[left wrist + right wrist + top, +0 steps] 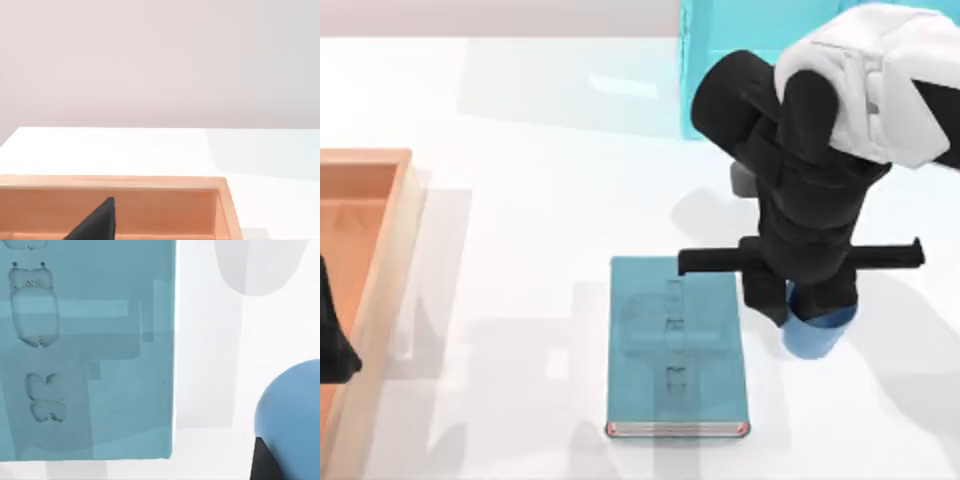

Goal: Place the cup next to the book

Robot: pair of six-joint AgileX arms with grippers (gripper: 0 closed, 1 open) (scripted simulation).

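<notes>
Fingers of the right gripper (pixel 817 318) grip the cup. That cup, small and plain blue, is held up off the white table by the right gripper, its lower body showing past the wrist. In the right wrist view the cup (pixel 290 410) appears as a rounded blue form with a dark finger (pixel 267 462) touching its edge; the rest of the gripper is out of frame. The book (pixel 675 350) lies flat on the table just to the left of the cup, apart from it by a narrow strip of bare table, not touching. Its teal cover faces up with faint dark marks down the middle, white page edges and reddish corners along the near side. The right wrist view confirms the gap — the book (pixel 90 350) and cup are separated by white surface. A light cyan shelf frame (pixel 720 60) stands at the far side of the table, partly behind the right arm. At the left edge of the table stands a wooden tray (pixel 395 260); nothing can be seen lying in it. The left gripper (pixel 335 350) is parked over that tray, and the left wrist view shows one dark fingertip (pixel 97 222) above the tray's floor, with the tray wall (pixel 150 182) beyond.
</notes>
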